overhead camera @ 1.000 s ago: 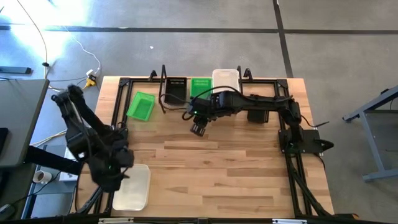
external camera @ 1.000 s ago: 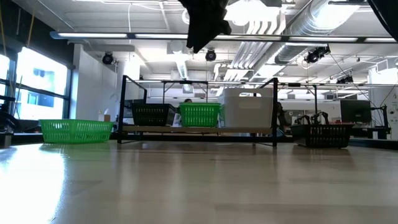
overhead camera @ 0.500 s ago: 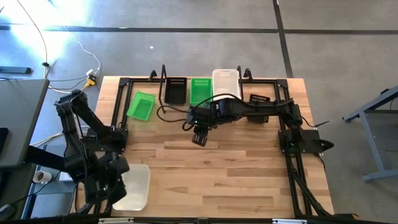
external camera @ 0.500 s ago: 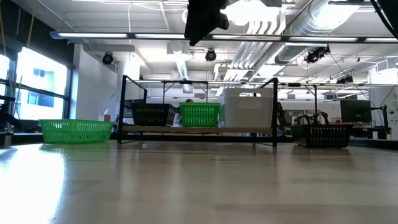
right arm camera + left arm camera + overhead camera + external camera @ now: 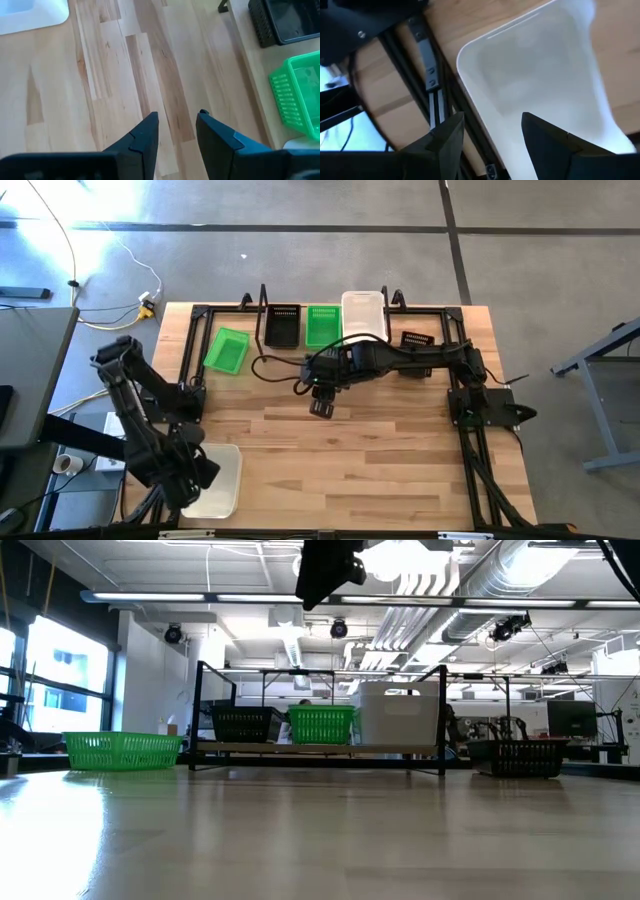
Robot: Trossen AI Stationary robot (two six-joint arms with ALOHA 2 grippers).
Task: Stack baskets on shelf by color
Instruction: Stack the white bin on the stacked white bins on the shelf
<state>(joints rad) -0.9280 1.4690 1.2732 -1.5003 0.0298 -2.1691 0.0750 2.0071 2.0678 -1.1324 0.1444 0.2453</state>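
Overhead, the left gripper [image 5: 195, 480] hangs with jaws spread, empty, above a smooth translucent white basket [image 5: 213, 480] at the butcher-block bench's [image 5: 360, 460] near left corner; the right gripper [image 5: 321, 408] hovers mid-bench, jaws parted, empty; black mesh, ribbed green and white baskets [image 5: 320, 326] sit on the wire-framed wooden shelf [image 5: 320, 748]; no writing readable.
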